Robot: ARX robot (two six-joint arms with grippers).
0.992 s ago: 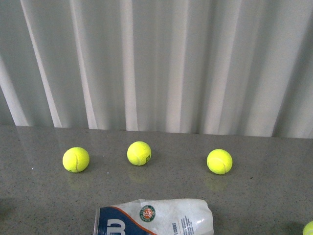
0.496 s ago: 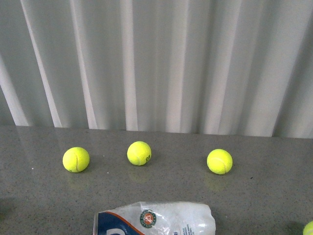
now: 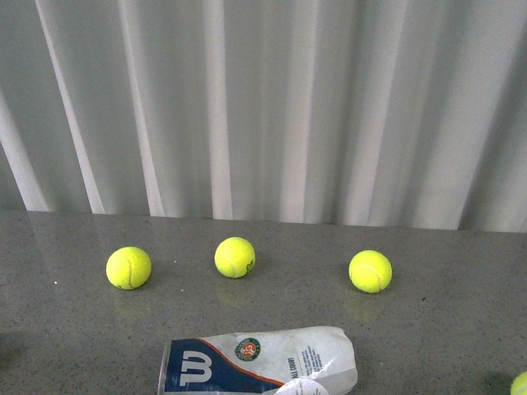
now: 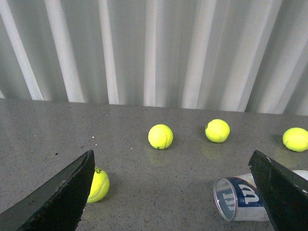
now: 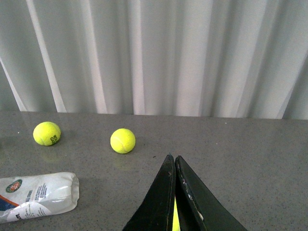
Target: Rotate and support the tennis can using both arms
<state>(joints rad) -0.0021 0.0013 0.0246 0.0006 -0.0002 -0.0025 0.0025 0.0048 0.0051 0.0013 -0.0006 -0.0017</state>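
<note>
The tennis can (image 3: 259,362) lies on its side on the grey table near the front edge, its navy W logo and round emblem facing up. In the left wrist view its open, metal-rimmed end (image 4: 226,198) faces the camera. My left gripper (image 4: 172,155) is open and wide, and the can (image 4: 240,198) lies just ahead of one finger (image 4: 284,192), apart from it. My right gripper (image 5: 172,158) is shut, with the can's crumpled clear end (image 5: 41,195) well off to its side. Neither arm shows in the front view.
Three tennis balls (image 3: 128,267) (image 3: 235,257) (image 3: 370,271) sit in a row behind the can. Another ball (image 3: 520,383) is at the right edge. One ball (image 4: 97,185) lies by the left gripper's other finger. A pleated white curtain (image 3: 263,107) closes off the table's back.
The can has rolled about its long axis and shifted slightly away from me. The W logo now shows in full. The balls have not moved.
</note>
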